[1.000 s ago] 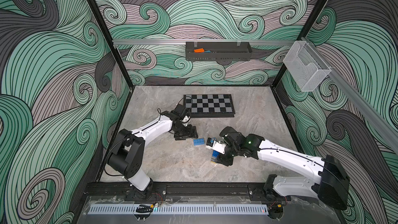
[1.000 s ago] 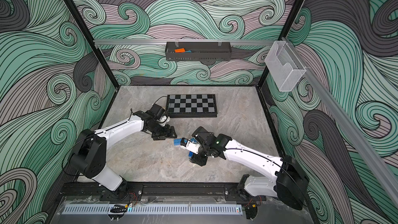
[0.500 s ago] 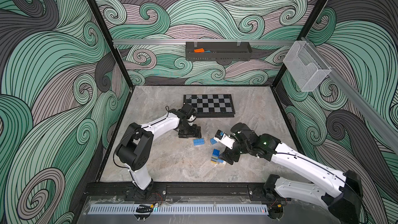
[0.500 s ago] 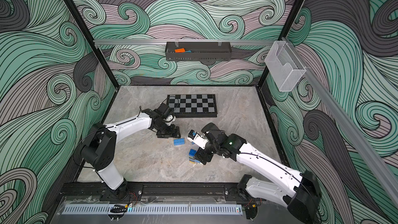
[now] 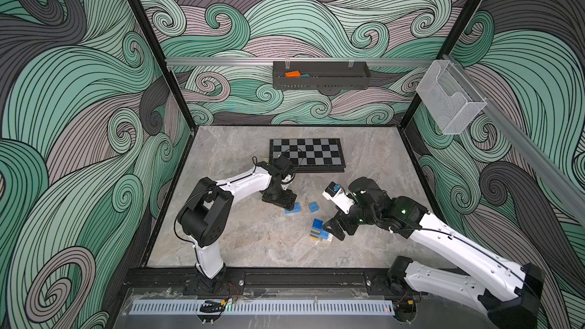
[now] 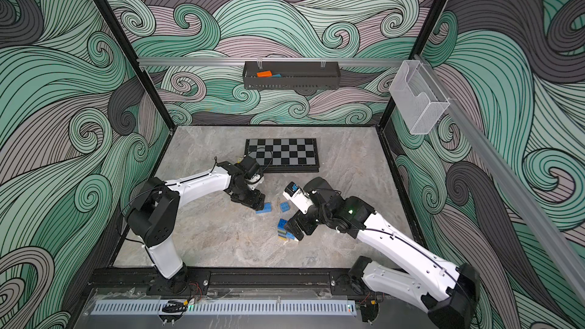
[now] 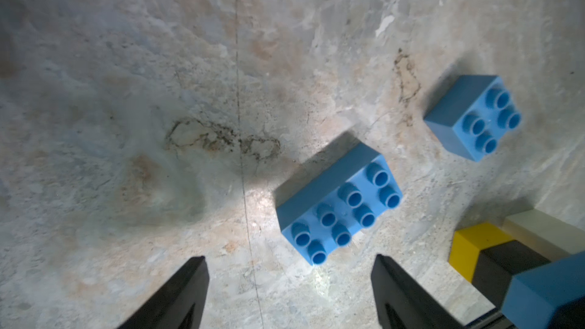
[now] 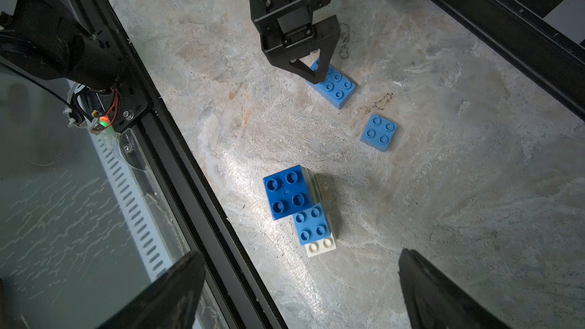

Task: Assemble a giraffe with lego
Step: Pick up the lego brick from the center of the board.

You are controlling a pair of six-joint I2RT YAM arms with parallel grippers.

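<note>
The partly built giraffe (image 5: 319,231) (image 6: 284,230) stands free on the table: a dark blue square on a banded stack, with a lower light blue brick and white and yellow bricks at the base (image 8: 297,204) (image 7: 468,248). My right gripper (image 5: 333,229) (image 8: 300,254) hovers just right of it, open wide and empty. Two loose lego pieces lie beyond it: a long blue brick (image 5: 292,208) (image 7: 338,204) (image 8: 335,85) and a square blue brick (image 5: 314,206) (image 7: 471,115) (image 8: 379,132). My left gripper (image 5: 286,204) (image 7: 289,259) is open at the long brick's end, holding nothing.
A chessboard (image 5: 306,155) (image 6: 281,155) lies at the back of the table, with a small yellow lego brick at its left corner. A black wall tray (image 5: 319,81) holds an orange block. The black front rail (image 8: 190,153) runs close to the giraffe.
My right gripper opened, let go of the brick stack and drew back to the right; the stack now stands on the table. My left gripper moved down to the long blue brick.
</note>
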